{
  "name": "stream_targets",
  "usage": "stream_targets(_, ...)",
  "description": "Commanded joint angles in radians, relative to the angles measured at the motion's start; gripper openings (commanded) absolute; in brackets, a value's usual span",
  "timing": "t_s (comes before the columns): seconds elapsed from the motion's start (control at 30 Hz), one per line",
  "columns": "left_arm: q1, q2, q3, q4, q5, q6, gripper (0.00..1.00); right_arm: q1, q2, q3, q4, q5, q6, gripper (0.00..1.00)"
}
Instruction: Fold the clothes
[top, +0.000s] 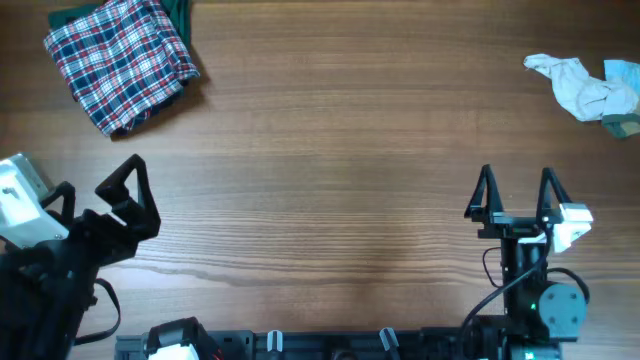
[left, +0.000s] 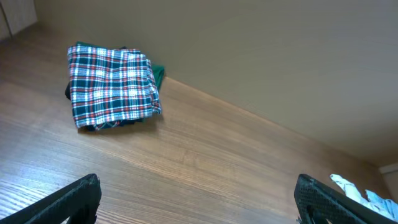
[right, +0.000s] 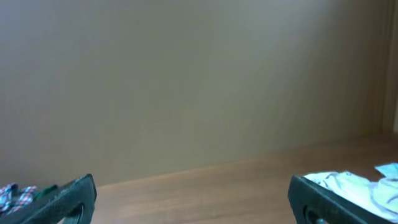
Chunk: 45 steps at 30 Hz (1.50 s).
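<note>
Left gripper (top: 140, 198) spread, empty; right gripper (top: 517, 176) same; folded plaid clothes (top: 120, 60) back-left, crumpled pale cloth (top: 585, 88) back-right.

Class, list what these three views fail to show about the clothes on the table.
Green garment: overhead, cut by the top edge; left wrist, mostly under the plaid cloth.
Pale crumpled pile: overhead, cut by the right edge, item count unclear; right wrist, cut by the bottom edge.

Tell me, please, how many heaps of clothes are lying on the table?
2. A folded plaid stack sits far left on the table, over a green garment; a crumpled pale heap lies at the far right. More garments may be hidden within either.
</note>
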Motion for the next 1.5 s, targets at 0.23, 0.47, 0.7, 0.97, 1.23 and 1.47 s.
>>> stream_targets(0.23, -0.002, 0.005, -0.002, 0.003, 0.013, -0.001, 1.0, -0.01, -0.07, -0.116, 0.158, -0.05, -0.077, 1.0)
stream_targets(0.47, -0.002, 0.005, -0.002, 0.003, 0.013, -0.001, 1.0, -0.055, -0.091, -0.16, 0.164, -0.093, -0.076, 1.0)
stream_targets(0.7, -0.002, 0.005, -0.002, 0.003, 0.012, -0.001, 1.0, -0.058, -0.091, -0.167, 0.114, -0.102, -0.201, 1.0)
stream_targets(0.97, -0.002, 0.005, -0.002, 0.003, 0.012, -0.001, 1.0, -0.058, -0.091, -0.167, -0.092, -0.101, -0.2, 1.0)
stream_targets(1.23, -0.002, 0.005, -0.002, 0.003, 0.013, -0.001, 1.0, -0.058, -0.092, -0.167, -0.123, -0.102, -0.196, 1.0)
stream_targets(1.47, -0.002, 0.005, -0.002, 0.003, 0.012, -0.001, 1.0, -0.058, -0.091, -0.167, -0.123, -0.101, -0.197, 1.0)
